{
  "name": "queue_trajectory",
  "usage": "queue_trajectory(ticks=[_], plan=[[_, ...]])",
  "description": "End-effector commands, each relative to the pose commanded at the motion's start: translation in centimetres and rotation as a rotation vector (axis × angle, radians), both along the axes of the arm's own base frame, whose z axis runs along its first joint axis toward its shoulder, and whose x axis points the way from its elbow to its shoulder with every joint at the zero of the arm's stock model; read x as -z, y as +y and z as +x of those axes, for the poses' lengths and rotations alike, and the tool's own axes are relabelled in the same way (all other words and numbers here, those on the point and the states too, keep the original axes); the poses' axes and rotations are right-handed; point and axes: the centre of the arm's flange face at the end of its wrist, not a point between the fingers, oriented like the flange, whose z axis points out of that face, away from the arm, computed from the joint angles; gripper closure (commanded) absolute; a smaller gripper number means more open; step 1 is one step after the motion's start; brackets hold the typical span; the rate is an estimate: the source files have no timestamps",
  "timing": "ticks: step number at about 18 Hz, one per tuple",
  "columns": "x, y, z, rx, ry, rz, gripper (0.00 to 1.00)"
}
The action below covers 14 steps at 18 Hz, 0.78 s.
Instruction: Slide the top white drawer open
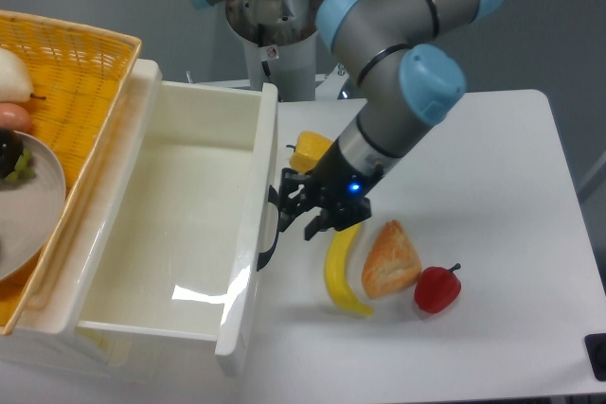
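Observation:
The top white drawer (248, 262) stands pulled far out toward the table, and its glossy inside is bare. Its curved black handle (268, 239) shows on the front panel facing right. My gripper (297, 217) hangs just to the right of the handle, a small gap away from it. Its dark fingers (288, 199) are spread open with nothing between them. The arm reaches down to it from the upper right.
Right of the drawer front lie a yellow banana-like piece (343, 268), a bread wedge (389, 258) and a red pepper (436, 289). A yellow-orange item (310, 150) sits behind the gripper. A wicker basket (71, 63) with a plate (33, 207) sits left of the drawer.

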Motion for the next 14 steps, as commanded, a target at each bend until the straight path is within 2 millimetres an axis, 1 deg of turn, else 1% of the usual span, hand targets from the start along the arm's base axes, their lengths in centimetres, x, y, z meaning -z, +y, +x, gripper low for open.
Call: queue_trajectory(ticks=[2,5,6,8,9,12,14], plan=[[-0.3,-2.3,-2.2,-0.050,0.006,0.010,0.29],[-1.1,-5.6,-5.5,-0.114,0.034,0.016,0.21],[-1.3,-6.3,-6.4,-0.128,0.052,0.016,0.18],[-1.3,-7.9,-8.2,-0.155,0.109,0.005,0.05],[-1.3,-8.7,-8.9,-0.167,0.135,-0.013,0.02],[-0.9,-10.5,-10.3,-0.194,0.170,-0.062,0.01],[-0.3,-11.2,-11.1,-0.187,0.214,-0.099,0.01]])
